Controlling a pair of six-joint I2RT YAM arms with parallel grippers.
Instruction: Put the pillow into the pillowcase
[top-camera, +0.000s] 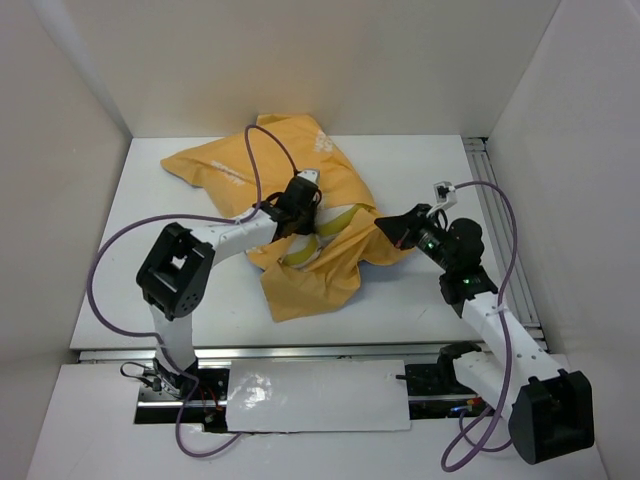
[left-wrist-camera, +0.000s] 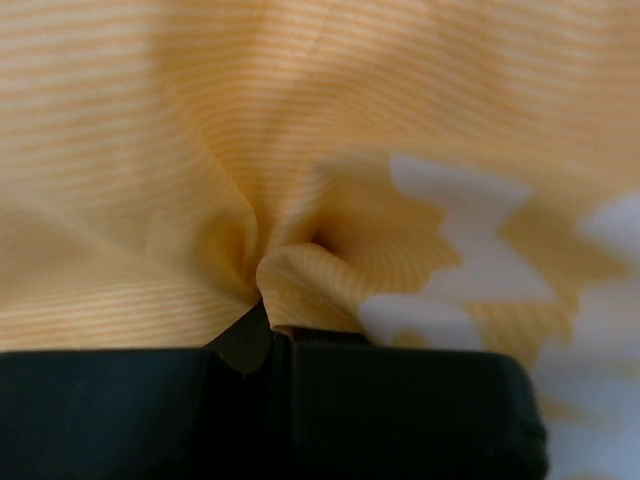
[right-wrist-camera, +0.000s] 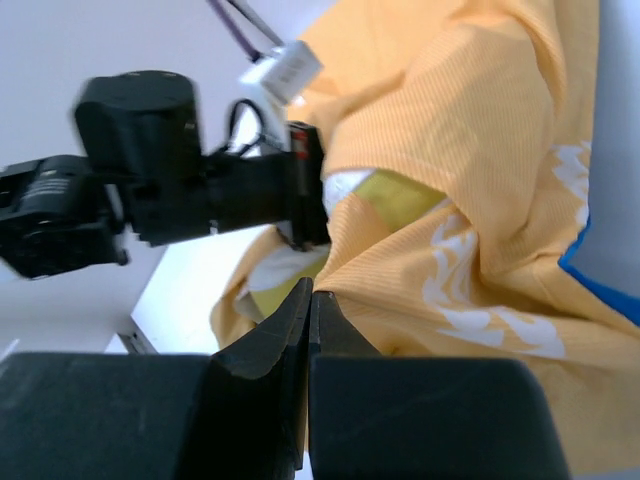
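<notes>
On the white desk (top-camera: 420, 180) the crumpled mustard-orange fabric pillowcase (top-camera: 250, 165) with white lettering covers most of the white pillow (top-camera: 333, 222) with yellow-green bands, which shows only at its mouth. The left arm (top-camera: 232, 236) pinches a fold there in its jaws. The right arm (top-camera: 488, 308), at the pillowcase's right edge, has its jaws closed, perhaps on hem. Best to spread both holds apart, then draw the cloth over evenly.

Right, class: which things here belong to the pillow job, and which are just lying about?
Job: pillowcase; pillow; left gripper, pinching the pillowcase; right gripper, shut.
Lying about: purple cables; white sheet at the near edge; metal rail.
</notes>
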